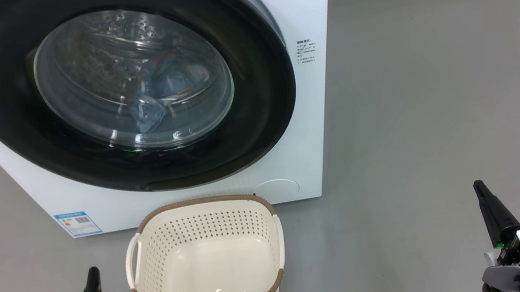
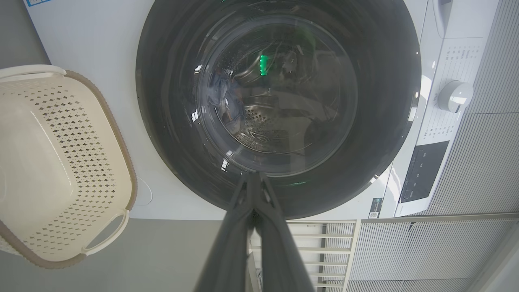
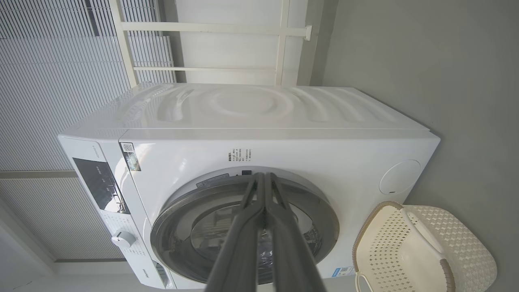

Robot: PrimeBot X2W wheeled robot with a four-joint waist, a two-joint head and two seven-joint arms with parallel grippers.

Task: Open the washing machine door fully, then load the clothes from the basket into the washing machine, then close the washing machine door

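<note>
While both hands hang pinched shut and empty, the left hand (image 1: pixel 93 275) sits nearer, low before the washing machine (image 1: pixel 317 124); the right hand (image 1: pixel 481 190) lies well off past its right corner; the basket (image 1: pixel 202 201) stands bare at the machine's foot; the clothes (image 1: pixel 168 87) lie inside, behind the washing machine door (image 1: pixel 14 121), slightly ajar; only shutting it seems left to do.

— Is the washing machine door (image 3: pixel 178 227) closed?
— No, slightly ajar on the white washing machine (image 3: pixel 251 134). The right end effector (image 3: pixel 265 176) points at it, fingers pressed together.
— And the basket (image 3: pixel 425 251)?
— Cream, just beside the machine on the grey floor (image 3: pixel 405 61).
</note>
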